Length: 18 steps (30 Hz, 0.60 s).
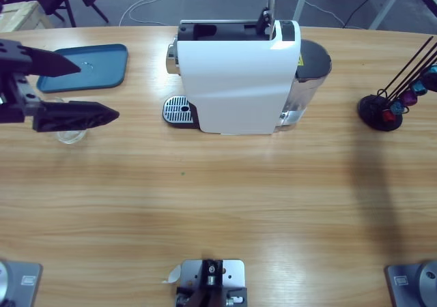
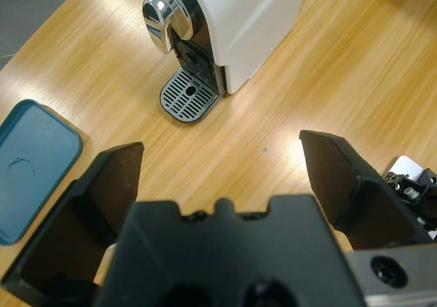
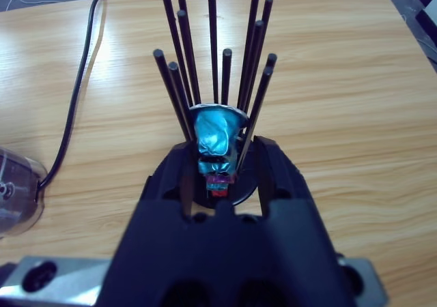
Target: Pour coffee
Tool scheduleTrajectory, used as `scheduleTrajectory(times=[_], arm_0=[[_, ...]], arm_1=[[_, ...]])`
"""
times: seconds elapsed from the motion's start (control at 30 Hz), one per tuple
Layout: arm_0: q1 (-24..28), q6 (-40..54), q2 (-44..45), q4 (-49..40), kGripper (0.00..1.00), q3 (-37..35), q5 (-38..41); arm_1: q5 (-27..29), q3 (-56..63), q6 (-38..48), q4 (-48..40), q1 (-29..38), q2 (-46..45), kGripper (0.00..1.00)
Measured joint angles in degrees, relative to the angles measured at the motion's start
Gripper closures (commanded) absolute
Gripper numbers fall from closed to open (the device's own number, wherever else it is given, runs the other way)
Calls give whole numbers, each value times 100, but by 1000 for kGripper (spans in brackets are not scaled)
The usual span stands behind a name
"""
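Note:
The white coffee machine (image 1: 239, 75) stands at the table's back middle, with its round drip grille (image 1: 179, 109) and chrome spout (image 2: 160, 17) facing left. A clear glass cup (image 1: 72, 135) sits on the table partly under my left gripper (image 1: 97, 91), which is wide open with nothing in it. The left wrist view looks past that gripper (image 2: 222, 147) toward the grille (image 2: 189, 95). A black rod capsule holder (image 1: 382, 109) stands at the right. My right gripper (image 3: 220, 160) is open around the teal capsule (image 3: 217, 136) at the top of the holder's stack. It just shows at the right edge of the high view.
A blue tray (image 1: 85, 66) lies at the back left. The machine's water tank (image 1: 311, 68) is on its right side, and a black cable (image 3: 82, 82) runs from there across the table. Purple and red capsules (image 1: 408, 97) sit lower in the holder.

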State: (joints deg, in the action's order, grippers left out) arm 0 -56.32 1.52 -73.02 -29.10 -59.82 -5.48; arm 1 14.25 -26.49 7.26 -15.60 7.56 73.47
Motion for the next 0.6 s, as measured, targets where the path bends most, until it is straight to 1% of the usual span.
scheduleTrajectory(times=[0.03, 0.07, 0.17, 0.6], arm_0=[[0, 0, 0, 5, 0, 0, 0], [0, 0, 0, 15, 0, 0, 0], [0, 0, 0, 29, 0, 0, 0], [-53, -25, 0, 46, 0, 11, 0]], arm_1=[[0, 0, 0, -4, -6, 10, 804], [0, 0, 0, -5, -9, 16, 853], [0, 0, 0, -5, -10, 17, 898], [0, -6, 0, -5, -11, 17, 911]])
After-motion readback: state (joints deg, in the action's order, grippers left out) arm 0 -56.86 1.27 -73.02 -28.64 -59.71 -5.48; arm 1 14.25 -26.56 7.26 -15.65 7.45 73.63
